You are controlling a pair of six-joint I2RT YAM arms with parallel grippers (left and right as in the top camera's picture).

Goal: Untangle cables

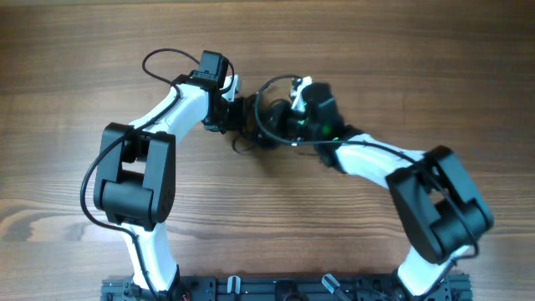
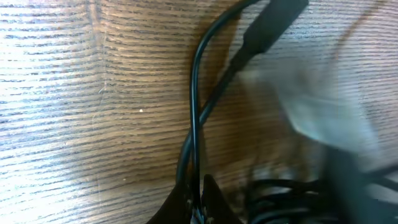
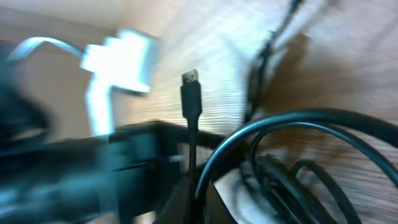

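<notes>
A bunch of thin black cables (image 1: 266, 127) lies on the wooden table between my two grippers, which face each other closely. My left gripper (image 1: 242, 115) is at the bunch's left side. In the left wrist view its jaws (image 2: 198, 200) are shut on one thin black cable (image 2: 196, 93) that runs up to a black plug (image 2: 268, 25). My right gripper (image 1: 282, 124) is at the bunch's right side. Its jaws (image 3: 200, 198) are shut on cable strands, among them one ending in a silver-tipped plug (image 3: 191, 93) and a curved loop (image 3: 292, 121).
The wooden table (image 1: 401, 67) extends all round. A thicker black arm cable (image 1: 159, 57) loops off the left arm. The other arm's white body (image 3: 121, 56) shows blurred close by in the right wrist view. The arm bases' rail (image 1: 251, 288) runs along the front edge.
</notes>
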